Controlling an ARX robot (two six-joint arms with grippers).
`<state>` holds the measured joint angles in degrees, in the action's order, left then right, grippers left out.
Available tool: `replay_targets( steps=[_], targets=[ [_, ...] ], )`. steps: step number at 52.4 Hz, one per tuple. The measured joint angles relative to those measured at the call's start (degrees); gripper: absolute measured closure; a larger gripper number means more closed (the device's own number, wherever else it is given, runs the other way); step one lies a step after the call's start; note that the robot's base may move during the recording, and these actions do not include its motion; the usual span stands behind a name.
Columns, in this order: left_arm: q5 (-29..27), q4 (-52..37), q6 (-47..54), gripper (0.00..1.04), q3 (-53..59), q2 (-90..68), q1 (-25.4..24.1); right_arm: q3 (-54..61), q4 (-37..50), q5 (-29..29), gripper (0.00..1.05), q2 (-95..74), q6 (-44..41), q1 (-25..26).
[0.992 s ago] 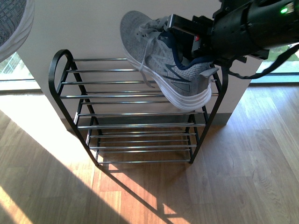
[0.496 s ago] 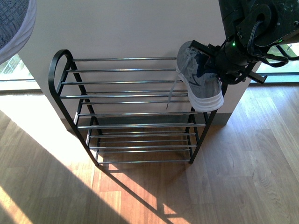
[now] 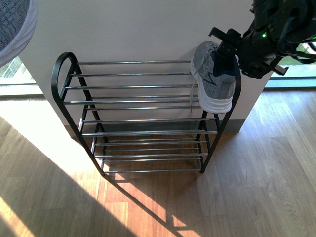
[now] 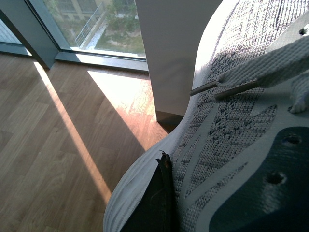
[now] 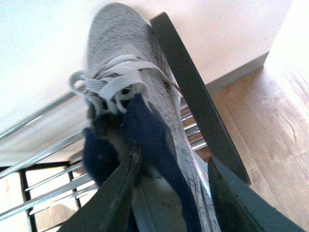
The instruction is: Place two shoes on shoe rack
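The right claw (image 3: 223,55) is opening on a grey sneaker (image 3: 215,81) at the right end of the shoe rack (image 3: 138,87). One finger (image 5: 120,193) sits inside the navy collar and the other is outside, against the rack's black side frame. The sneaker lies over the top bars, toe toward the wall (image 3: 148,29) and white sole facing the front. A lace hangs down over the bars. Whether the sole rests on the bars cannot be told. Up and to the left of the rack, the left claw (image 4: 163,186) grips a second sneaker (image 3: 14,24) above the wooden floor (image 3: 247,187).
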<state>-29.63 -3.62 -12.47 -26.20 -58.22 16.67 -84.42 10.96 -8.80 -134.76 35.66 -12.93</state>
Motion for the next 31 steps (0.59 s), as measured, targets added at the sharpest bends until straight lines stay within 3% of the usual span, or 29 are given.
replay_targets(
  steps=[5, 17, 31],
  targets=[
    [0.0, 0.0, 0.0, 1.03, 0.0, 0.0, 0.0, 8.5, 5.9, 4.7, 0.41, 8.0, -3.9, 0.6],
    [0.0, 0.0, 0.0, 1.03, 0.0, 0.0, 0.0, 26.2, 10.1, 14.0, 0.08, 28.9, -7.2, 0.9],
    [0.0, 0.0, 0.0, 1.03, 0.0, 0.0, 0.0, 44.8, 8.4, 25.8, 0.09, 53.5, -11.3, 4.3]
  ],
)
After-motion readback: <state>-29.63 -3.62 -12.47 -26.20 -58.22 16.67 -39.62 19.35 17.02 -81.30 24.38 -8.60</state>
